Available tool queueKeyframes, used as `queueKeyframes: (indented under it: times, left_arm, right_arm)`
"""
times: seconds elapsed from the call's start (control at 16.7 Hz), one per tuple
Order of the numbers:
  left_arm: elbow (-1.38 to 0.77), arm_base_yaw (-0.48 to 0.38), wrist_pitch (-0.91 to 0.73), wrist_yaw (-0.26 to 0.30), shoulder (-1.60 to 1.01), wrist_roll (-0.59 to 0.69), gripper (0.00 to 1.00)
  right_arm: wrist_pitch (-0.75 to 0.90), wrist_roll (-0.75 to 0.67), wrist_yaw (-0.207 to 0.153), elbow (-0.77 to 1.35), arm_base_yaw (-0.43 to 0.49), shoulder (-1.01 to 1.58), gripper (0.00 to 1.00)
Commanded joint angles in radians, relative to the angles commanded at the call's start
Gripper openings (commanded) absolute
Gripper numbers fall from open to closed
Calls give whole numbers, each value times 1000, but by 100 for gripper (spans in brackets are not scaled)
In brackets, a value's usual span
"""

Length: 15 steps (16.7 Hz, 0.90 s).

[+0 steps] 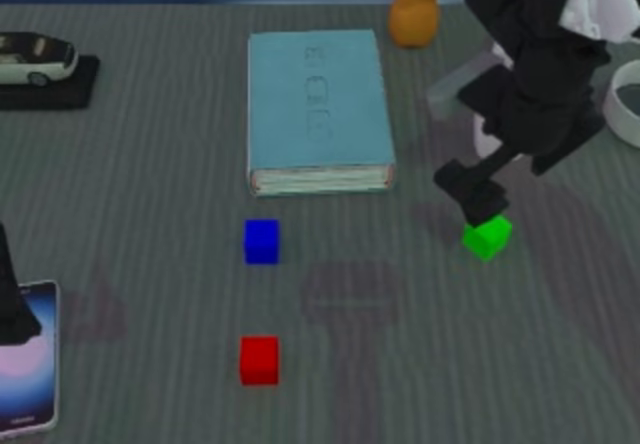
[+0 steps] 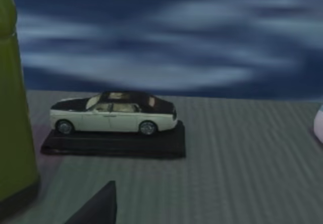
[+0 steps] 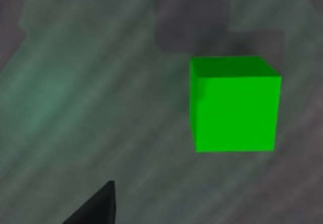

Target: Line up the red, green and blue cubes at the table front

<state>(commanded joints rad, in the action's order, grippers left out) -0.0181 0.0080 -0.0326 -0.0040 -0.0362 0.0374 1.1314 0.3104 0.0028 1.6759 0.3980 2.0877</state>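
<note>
Ribbed grey table (image 1: 150, 184), blue blurred backdrop; right tool (image 1: 484, 214) just behind green cube (image 1: 488, 237), finger state unclear.

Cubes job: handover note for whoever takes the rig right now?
Right pincer: down right of the book, just behind the green cube; grip state unclear.
Left arm: parked at the table's left edge by the phone.
Blue cube sits just below the book; red cube is near the front, directly below the blue.
Done: no line formed yet.
Left: probably grasp green, then set all three in a row at the front.
</note>
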Motion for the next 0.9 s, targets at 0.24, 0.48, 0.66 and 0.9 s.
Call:
queueKeyframes:
  times: [0.24,0.48,0.66,0.9]
  left_arm:
    - [18,12,33,4,36,-37,100]
    - [18,12,33,4,36,-37,100]
    - [18,12,33,4,36,-37,100]
    - [18,12,33,4,36,-37,100]
  right_arm:
    - [24,8,0,48,10,52,100]
    - [19,7,0,43,5,51,100]
    - [-51,9,0,-5,9,76,100]
    - [-210,6,0,-99,11,131,100]
